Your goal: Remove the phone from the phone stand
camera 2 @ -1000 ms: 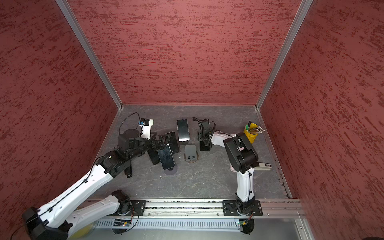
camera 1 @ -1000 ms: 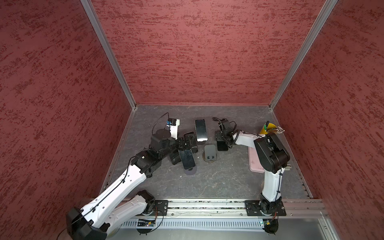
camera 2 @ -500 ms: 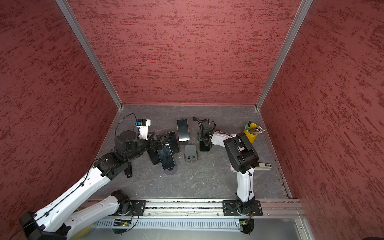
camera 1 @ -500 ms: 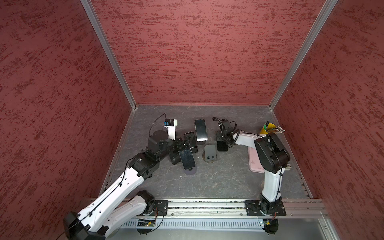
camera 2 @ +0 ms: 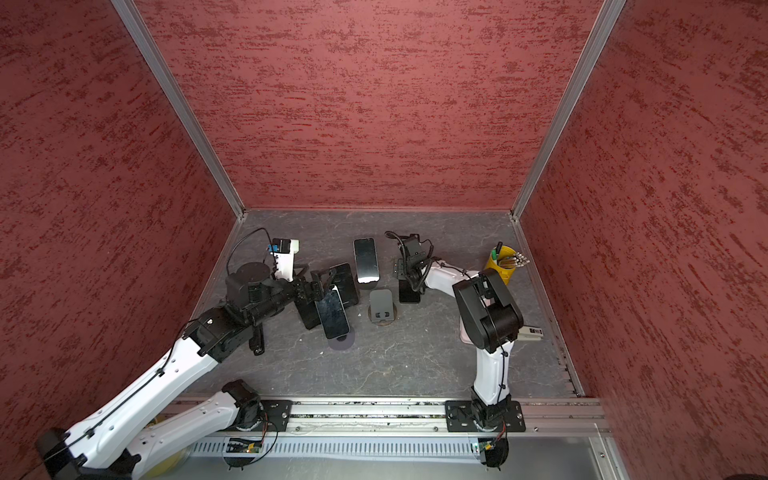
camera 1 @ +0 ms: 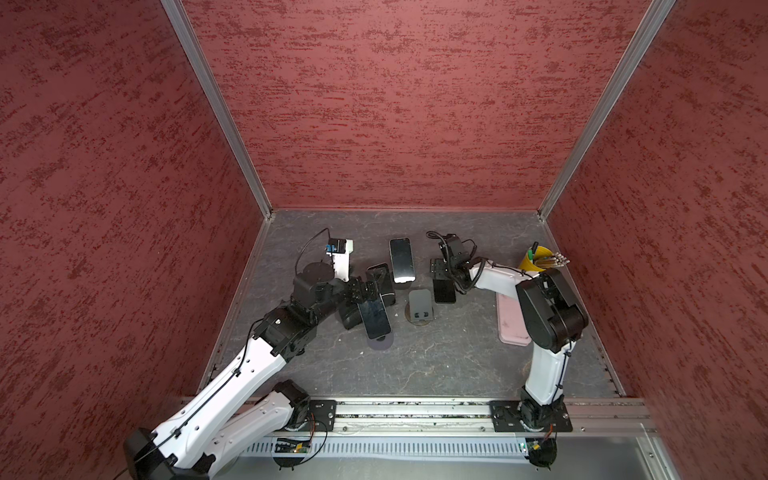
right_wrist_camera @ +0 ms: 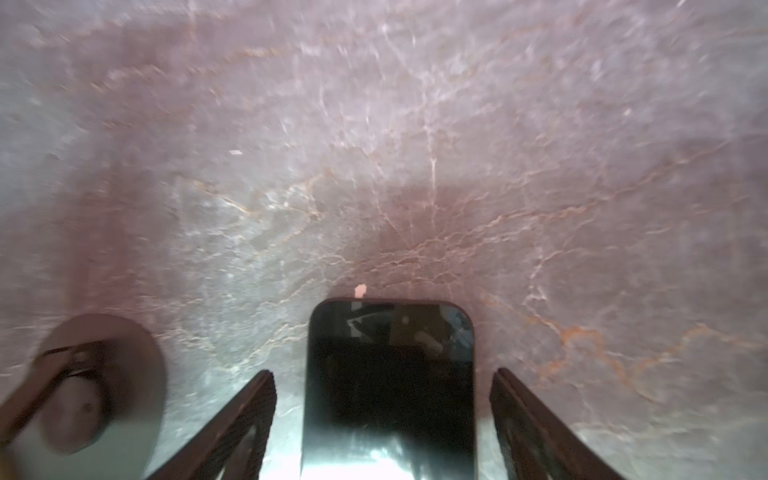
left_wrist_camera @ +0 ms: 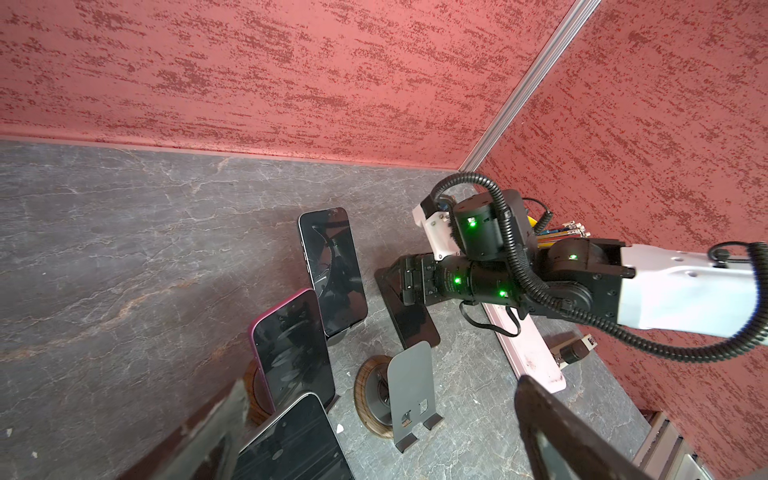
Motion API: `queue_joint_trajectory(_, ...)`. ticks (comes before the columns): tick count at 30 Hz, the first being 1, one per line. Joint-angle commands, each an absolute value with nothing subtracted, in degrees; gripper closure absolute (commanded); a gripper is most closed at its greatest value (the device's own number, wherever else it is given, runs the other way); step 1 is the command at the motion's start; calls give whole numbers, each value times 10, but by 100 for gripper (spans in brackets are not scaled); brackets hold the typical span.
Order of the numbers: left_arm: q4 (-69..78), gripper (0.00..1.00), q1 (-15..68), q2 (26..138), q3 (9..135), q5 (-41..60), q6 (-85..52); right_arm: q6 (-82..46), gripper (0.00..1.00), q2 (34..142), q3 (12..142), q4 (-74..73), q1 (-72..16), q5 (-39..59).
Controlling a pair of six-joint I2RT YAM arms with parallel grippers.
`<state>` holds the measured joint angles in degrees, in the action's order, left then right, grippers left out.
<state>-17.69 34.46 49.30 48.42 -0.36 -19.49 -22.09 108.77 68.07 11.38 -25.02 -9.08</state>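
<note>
Right gripper [right_wrist_camera: 382,372] parted, clear of phone [right_wrist_camera: 390,415], near end cropped; left gripper [left_wrist_camera: 382,380] wide open, blurred

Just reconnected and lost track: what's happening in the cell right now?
The right end effector is open over a black phone lying flat on the table, with an empty grey stand beside it. The left end effector is open too, held high above the table, clear of a second phone that leans on a round stand, not gripping it yet.
</note>
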Motion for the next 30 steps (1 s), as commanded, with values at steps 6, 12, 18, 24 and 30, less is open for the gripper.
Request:
queue_joint_trajectory(6,-182,0,347,489,475,-10,-187,-228,16,1009,681,161,-265,-86)
queue_joint_trajectory(12,-184,0,347,490,474,-7,-189,-233,15,961,676,188,-305,-102)
queue_joint_trajectory(18,-185,0,347,489,474,-4,-191,-250,9,914,662,201,-362,-118)
queue_joint_trajectory(24,-185,0,347,493,476,-3,-191,-269,7,905,660,240,-405,-136)
queue_joint_trajectory(30,-189,0,347,494,475,0,-193,-293,7,925,661,277,-440,-156)
